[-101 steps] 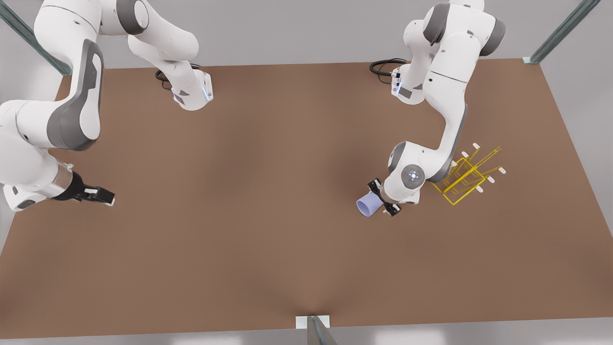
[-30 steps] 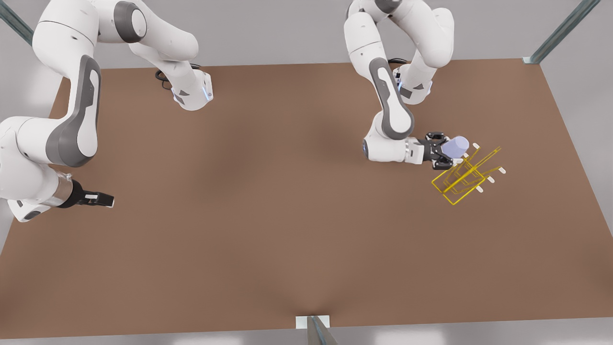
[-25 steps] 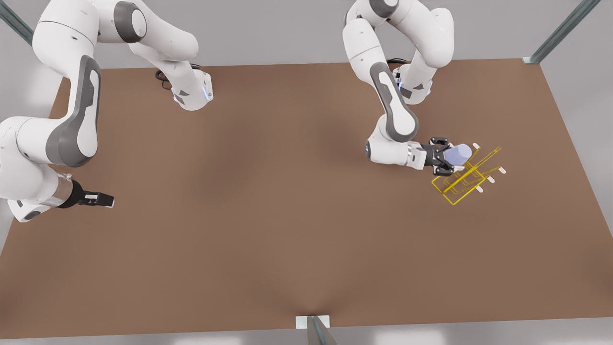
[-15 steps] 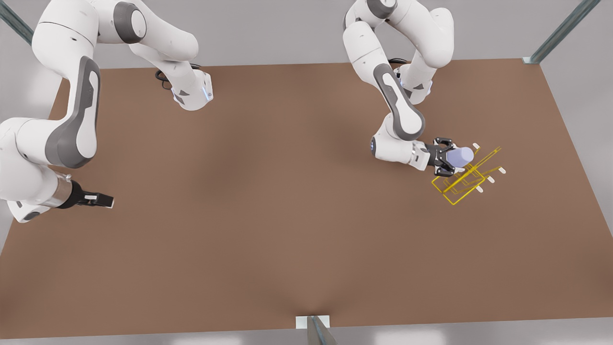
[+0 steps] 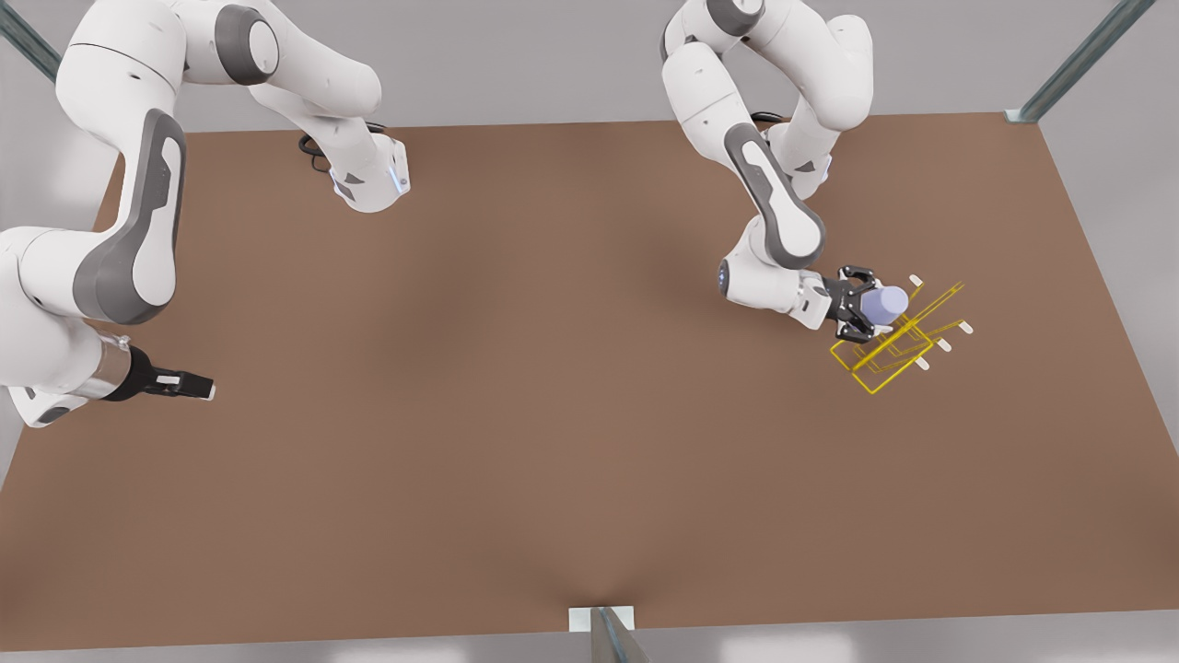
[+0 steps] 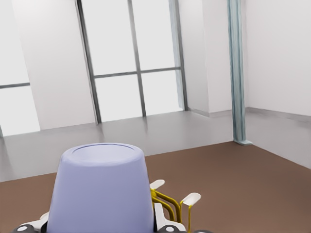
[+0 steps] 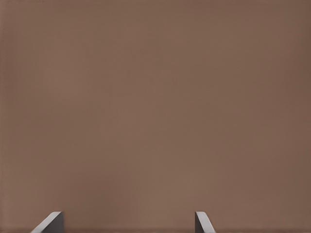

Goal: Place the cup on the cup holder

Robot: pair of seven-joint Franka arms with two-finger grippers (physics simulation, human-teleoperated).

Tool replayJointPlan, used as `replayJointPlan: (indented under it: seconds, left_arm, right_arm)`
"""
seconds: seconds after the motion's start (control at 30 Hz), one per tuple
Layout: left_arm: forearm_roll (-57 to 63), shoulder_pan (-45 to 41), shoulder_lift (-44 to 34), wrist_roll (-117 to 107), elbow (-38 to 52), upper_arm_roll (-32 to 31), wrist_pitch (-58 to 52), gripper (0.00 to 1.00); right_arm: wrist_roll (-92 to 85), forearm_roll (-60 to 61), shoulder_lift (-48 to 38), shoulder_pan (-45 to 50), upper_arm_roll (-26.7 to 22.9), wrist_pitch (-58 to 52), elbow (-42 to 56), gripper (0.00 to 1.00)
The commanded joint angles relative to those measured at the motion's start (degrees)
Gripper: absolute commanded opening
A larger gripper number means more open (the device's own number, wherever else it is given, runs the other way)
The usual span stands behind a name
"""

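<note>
The lavender cup is held upside down in my left gripper, which is shut on it at the front view's right. It hangs at the far-left edge of the yellow wire cup holder, just over its prongs. In the left wrist view the cup looms close, with white-tipped prongs of the cup holder right behind it. My right gripper waits low over the table at the front view's far left. It is open, and its fingertips frame bare table.
The brown table stretches wide between the two arms. Both arm bases stand at its far edge. A metal post rises at the near edge, and another post stands beyond the holder.
The left arm carried the cup from the table up to the holder, turned it round, and in the last second barely moved it. The right arm barely drifted.
</note>
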Motion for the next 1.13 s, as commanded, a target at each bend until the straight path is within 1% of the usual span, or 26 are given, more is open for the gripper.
replayJointPlan:
  seconds: [0.0, 0.17, 0.23, 0.27, 0.3, 0.33, 0.37, 0.4, 0.43, 0.47, 0.5, 0.53, 0.57, 0.6, 0.63, 0.67, 0.7, 0.73, 0.77, 0.8, 0.83, 0.9, 0.97, 1.1]
  left_arm:
    - [0.8, 0.1, -0.1, 2.0, -0.2, 0.0, 0.7, 1.00]
    - [0.8, -1.5, -0.8, 2.5, -2.4, 0.3, 0.6, 1.00]
    - [0.8, -6.2, -3.7, 2.6, -3.7, 2.2, -2.1, 1.00]
    - [0.2, -10.2, -8.7, 3.7, -3.8, 3.0, -7.9, 1.00]
    - [-0.7, -16.9, -20.3, 7.5, -3.5, 3.5, -20.5, 1.00]
    - [-4.5, -22.3, -35.3, 15.0, 1.5, 7.2, -35.0, 1.00]
    - [-8.8, -22.5, -43.2, 29.7, 18.0, 7.9, -51.0, 1.00]
    - [-15.6, -16.6, -44.8, 52.3, 35.4, 8.0, -64.4, 1.00]
    - [-17.9, -11.8, -44.7, 72.2, 45.1, 7.9, -69.6, 1.00]
    - [-21.7, -4.3, -44.6, 94.5, 53.3, 7.4, -72.2, 1.00]
    - [-29.0, 2.9, -44.3, 100.5, 56.6, 5.2, -68.3, 1.00]
    - [-38.1, 11.7, -44.8, 100.5, 57.2, 2.3, -59.7, 1.00]
    - [-46.0, 18.9, -44.3, 101.3, 57.2, 2.1, -57.4, 1.00]
    - [-50.8, 26.9, -44.0, 106.3, 57.3, 0.6, -58.0, 1.00]
    - [-49.3, 40.8, -44.4, 112.4, 59.8, -12.3, -58.1, 1.00]
    - [-40.8, 62.5, -45.4, 112.4, 65.0, -39.2, -57.9, 1.00]
    - [-31.8, 82.6, -46.5, 112.5, 66.6, -65.8, -57.5, 1.00]
    - [-18.3, 100.7, -52.5, 115.6, 55.4, -91.3, -47.3, 1.00]
    - [-19.4, 100.6, -58.9, 127.3, 39.7, -87.0, -32.0, 1.00]
    - [-21.3, 96.5, -54.9, 129.3, 49.4, -81.6, -45.0, 1.00]
    - [-21.7, 96.0, -51.8, 114.2, 53.2, -81.7, -47.2, 1.00]
    - [-22.4, 96.0, -47.4, 113.3, 57.2, -81.9, -47.6, 1.00]
    - [-23.6, 96.0, -46.8, 114.1, 60.4, -82.0, -53.0, 1.00]
    - [-23.7, 96.0, -46.6, 114.0, 60.7, -82.0, -55.0, 1.00]
  right_arm:
    - [-0.2, 0.1, -0.1, 0.0, 0.0, 0.0, 0.0, 1.00]
    - [-0.3, 0.1, -0.1, 0.0, 0.0, 0.0, 0.0, 1.00]
    - [-0.3, 0.1, -0.1, 0.1, 0.0, 0.0, 0.0, 1.00]
    - [-0.3, 0.1, -0.1, 0.0, 0.0, -0.1, 0.0, 1.00]
    - [-0.3, 0.1, -0.1, 0.0, 0.0, -0.1, 0.0, 1.00]
    - [-0.3, 0.1, -0.1, 0.0, -0.1, -0.1, -0.1, 1.00]
    - [-0.3, 0.1, -0.1, 0.0, 0.0, -0.2, -0.1, 1.00]
    - [-0.2, 0.1, -0.1, 0.0, 0.0, -0.2, -0.1, 1.00]
    - [-0.2, 0.1, -0.1, 0.1, 0.0, -0.1, 0.0, 1.00]
    - [-0.2, 0.1, -0.1, 0.1, 0.0, -0.1, 0.0, 1.00]
    - [-0.3, 0.1, -0.1, 0.1, 0.0, -0.1, 0.0, 1.00]
    - [-0.3, 0.0, -0.1, 0.0, 0.0, -0.1, -0.1, 1.00]
    - [-0.3, 0.1, -0.1, 0.1, 0.0, -0.1, -0.1, 1.00]
    - [-0.3, 0.0, -0.1, 0.2, 0.0, -0.1, -0.1, 1.00]
    - [-0.3, 0.0, -0.2, 0.1, 0.0, -0.1, -0.1, 1.00]
    - [-0.3, 0.0, -0.2, 0.0, 0.0, -0.5, -0.2, 1.00]
    - [-0.5, 0.0, -0.2, 0.0, 0.0, -0.4, -0.2, 1.00]
    - [-0.5, -0.1, -0.2, 0.1, 0.0, -0.2, -0.1, 1.00]
    - [-0.5, -0.1, -0.2, 0.2, 0.1, -0.1, -0.1, 1.00]
    - [-0.5, -0.1, -0.2, 0.2, 0.1, -0.2, -0.1, 1.00]
    - [-0.4, -0.1, -0.2, 0.3, 0.1, -0.1, -0.1, 1.00]
    - [-0.3, -0.1, -0.2, 0.4, 0.1, -0.1, -0.1, 1.00]
    - [-0.2, -0.1, -0.2, 0.4, 0.1, -0.1, -0.1, 1.00]
    - [-0.1, -0.1, -0.2, 0.5, 0.1, 0.0, 0.0, 1.00]
